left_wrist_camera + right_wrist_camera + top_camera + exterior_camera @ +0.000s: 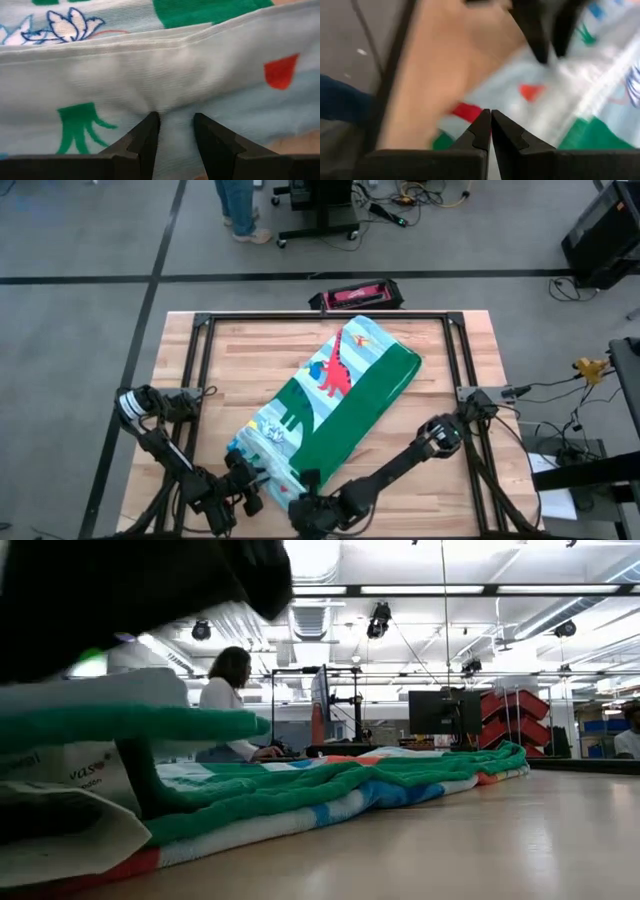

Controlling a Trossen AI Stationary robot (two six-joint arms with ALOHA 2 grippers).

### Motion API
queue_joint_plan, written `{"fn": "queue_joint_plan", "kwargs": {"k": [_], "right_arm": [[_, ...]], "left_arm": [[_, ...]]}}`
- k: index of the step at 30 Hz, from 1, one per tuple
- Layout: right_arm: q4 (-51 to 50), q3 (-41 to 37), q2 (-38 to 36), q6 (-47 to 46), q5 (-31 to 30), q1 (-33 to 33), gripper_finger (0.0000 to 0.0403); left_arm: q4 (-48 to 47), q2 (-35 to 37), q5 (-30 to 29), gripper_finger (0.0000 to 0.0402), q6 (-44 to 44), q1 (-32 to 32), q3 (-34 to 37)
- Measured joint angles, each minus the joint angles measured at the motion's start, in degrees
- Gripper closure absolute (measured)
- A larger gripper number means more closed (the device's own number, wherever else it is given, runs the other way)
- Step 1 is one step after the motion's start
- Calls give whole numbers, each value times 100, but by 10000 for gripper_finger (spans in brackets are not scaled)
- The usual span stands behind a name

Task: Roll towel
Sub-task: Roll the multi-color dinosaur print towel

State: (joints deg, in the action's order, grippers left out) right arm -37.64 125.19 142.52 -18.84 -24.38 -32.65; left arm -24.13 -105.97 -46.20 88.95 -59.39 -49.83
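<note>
The towel [335, 405] lies folded into a long band on the wooden surface [470, 360], running diagonally from about 7 o'clock up toward 1 o'clock of the surface in the high view. Its green border faces the 4 o'clock side, and a red dinosaur print [335, 370] and a green one show on the pale striped part.

The left gripper [176, 131] is at the towel's near end, at about 7 o'clock, its fingers [145, 140] partly apart over the pale cloth. The right gripper [490, 120] is just beside it at 6 o'clock, over the same end of the towel, with its fingers pressed together and nothing between them.

In the low view, a white cloth tag [85, 775] at the towel's lifted edge carries small dark printing, only partly readable. Beyond the surface's far edge, a person [228, 705] sits at a desk.
</note>
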Motion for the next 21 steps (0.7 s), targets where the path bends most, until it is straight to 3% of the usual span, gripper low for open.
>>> {"fn": "queue_joint_plan", "kwargs": {"k": [7,12,17,19,21], "right_arm": [[224,-646,-9,-391,-2,-4,403],[327,-789,-22,-360,-22,1,403],[346,-613,0,-134,36,5,403],[370,-582,2,-112,58,8,403],[374,-583,2,-111,56,8,403]], "left_arm": [[-79,201,85,285,-171,-35,-135],[-1111,706,10,285,36,-42,-386],[-3063,1113,-330,285,1324,-35,-396],[-3679,1175,-54,285,2057,2,-201],[-3678,1269,339,285,2417,21,88]]}}
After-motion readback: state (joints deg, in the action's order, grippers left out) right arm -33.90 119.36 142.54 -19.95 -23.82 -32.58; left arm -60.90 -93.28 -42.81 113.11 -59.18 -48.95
